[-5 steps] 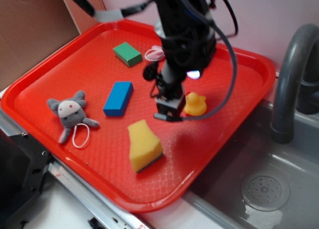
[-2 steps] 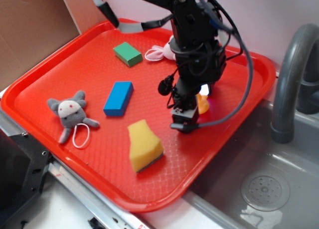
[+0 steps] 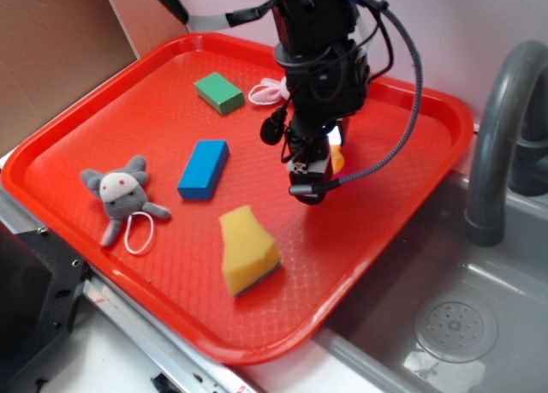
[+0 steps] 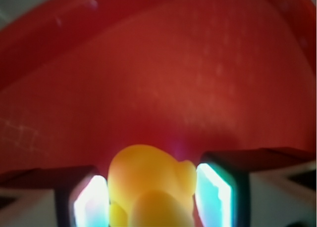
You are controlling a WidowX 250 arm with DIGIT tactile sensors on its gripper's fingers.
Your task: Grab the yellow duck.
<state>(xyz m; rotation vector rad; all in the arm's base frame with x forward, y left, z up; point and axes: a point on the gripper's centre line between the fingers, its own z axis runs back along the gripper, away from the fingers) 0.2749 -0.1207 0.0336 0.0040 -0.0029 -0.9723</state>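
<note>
On the big red plastic tray (image 3: 128,110), toward its right side, the small shiny yellow rubber duck (image 4: 148,187) sits between the two fingers of the black robot claw (image 3: 310,177). In the wrist view the glowing finger pads (image 4: 91,200) stand close on each side of the duck. It looks like they are squeezing it, but that picture is blurry, so the grip may not be tight yet. From the outside camera only a tiny orange-yellow bit of the duck (image 3: 337,160) peeks out behind the arm.

What could go wrong? The duck is round and slick. If the pads press only on its curved sides, it could pop out or twist when the arm lifts.

The duck's beak and the spot where it meets the tray are hidden. The bottom of the duck is cut off in the wrist view.

Other things lie well apart: a yellow wedge sponge (image 3: 247,250), a blue block (image 3: 203,169), a green block (image 3: 219,92) and a grey stuffed toy (image 3: 120,190).
</note>
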